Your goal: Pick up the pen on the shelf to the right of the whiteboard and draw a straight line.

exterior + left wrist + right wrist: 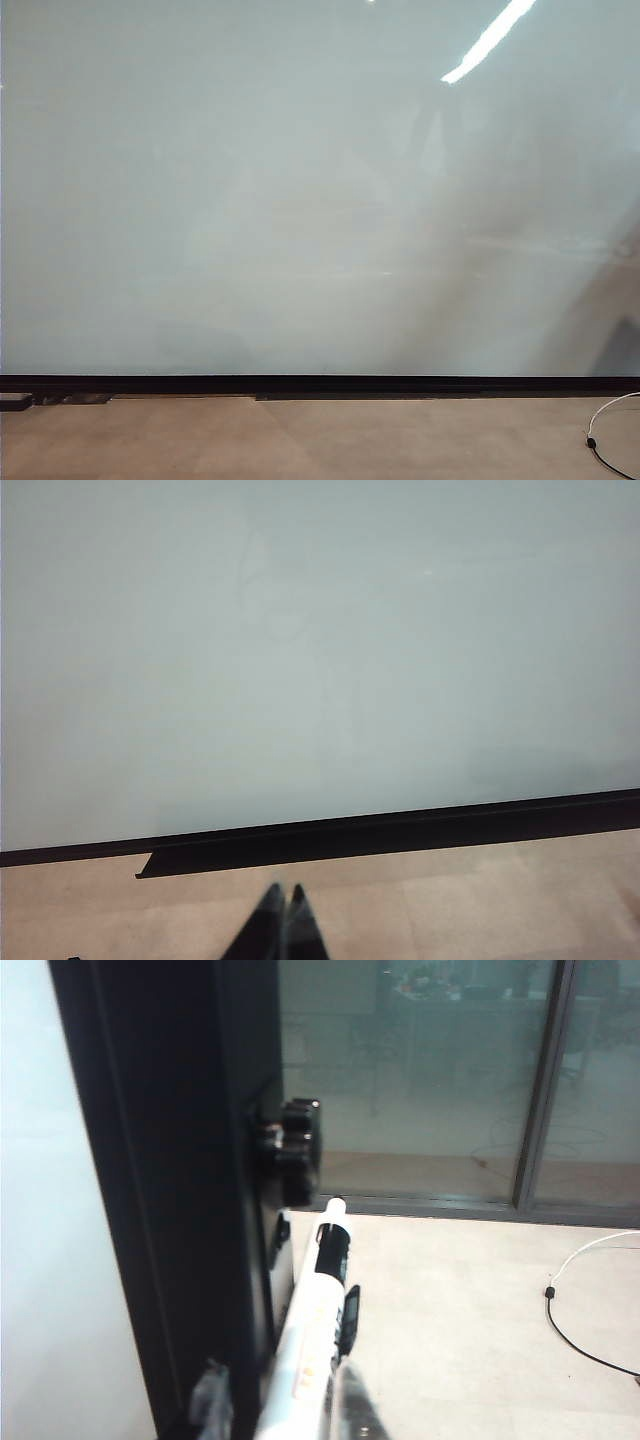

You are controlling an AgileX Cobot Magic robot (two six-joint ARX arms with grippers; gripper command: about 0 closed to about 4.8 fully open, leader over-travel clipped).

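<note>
The whiteboard (300,200) fills the exterior view, where no gripper, pen or line shows. In the right wrist view the white-barrelled pen (318,1305) lies along the board's black side frame (170,1160), dark tip pointing away. My right gripper (280,1400) straddles its near end. One finger (352,1405) is against the barrel, while the other finger (212,1400) stands apart from it with a gap. My left gripper (283,895) hangs over the tan floor below the whiteboard (300,650), tips together, holding nothing.
A black knob (290,1150) juts from the frame just beyond the pen's tip. A black strip (320,383) runs along the board's bottom edge. A cable (575,1300) lies on the floor to the right, the same cable (600,440) showing at the exterior view's lower right. A glass wall (430,1070) stands behind.
</note>
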